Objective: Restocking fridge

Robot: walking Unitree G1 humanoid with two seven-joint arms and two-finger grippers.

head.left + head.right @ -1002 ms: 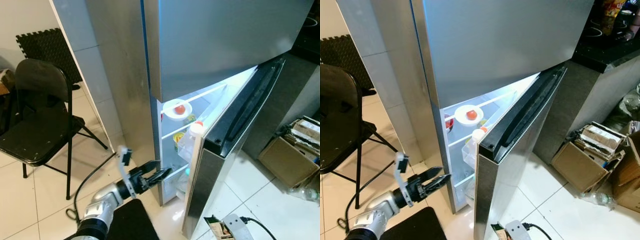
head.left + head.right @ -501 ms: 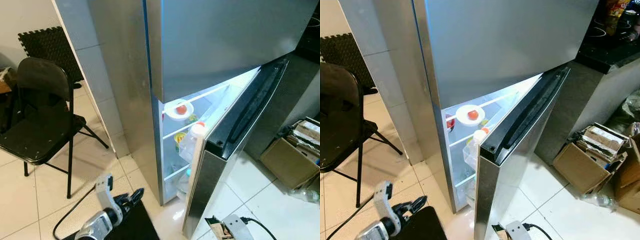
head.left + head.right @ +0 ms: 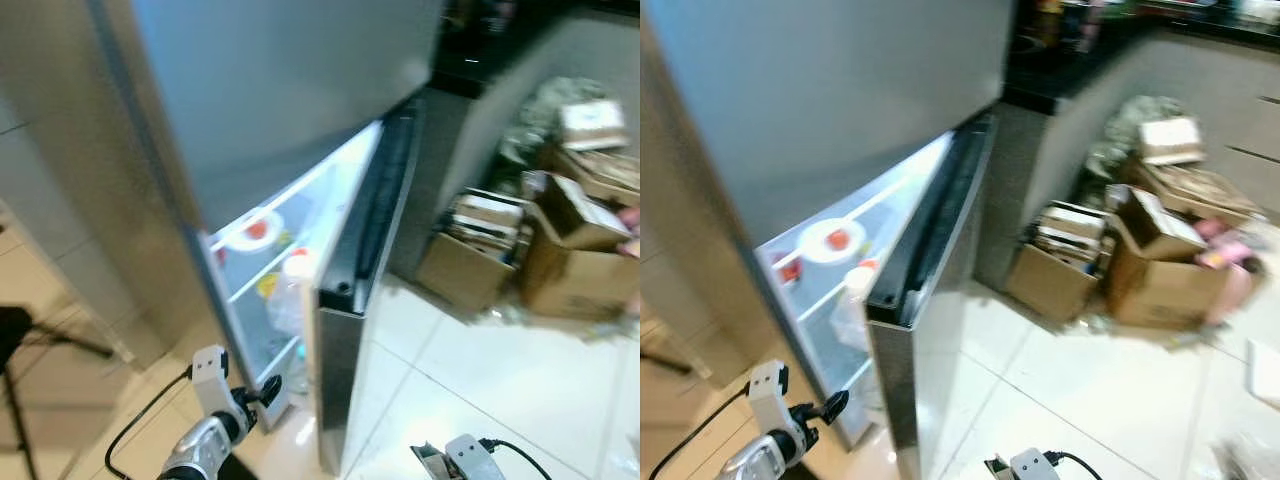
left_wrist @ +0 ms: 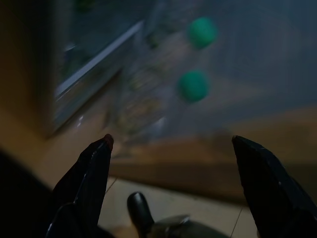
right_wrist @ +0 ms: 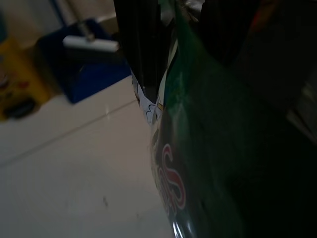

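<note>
The steel fridge (image 3: 260,90) stands with its lower door (image 3: 345,330) swung open. On the lit shelves sit a white plate with a tomato (image 3: 254,231) and a clear bottle with a red cap (image 3: 292,285). My left gripper (image 3: 266,390) hangs low by the fridge's foot, open and holding nothing. In the left wrist view its fingers (image 4: 91,171) spread wide before two blurred bottles with green caps (image 4: 194,85). My right gripper (image 5: 188,64) is shut on a green plastic bag with red and white lettering.
Cardboard boxes (image 3: 470,255) full of packaging are piled on the white tiled floor to the right. A camera mount (image 3: 455,458) with a black cable sits on my right wrist. A black cable (image 3: 135,440) trails left of the left arm. The right wrist view shows a blue object (image 5: 91,67) and a yellow container (image 5: 17,87).
My left arm has dropped from beside the fridge opening to near the floor. The camera has since swung right, bringing the boxes into view and blurring the picture.
</note>
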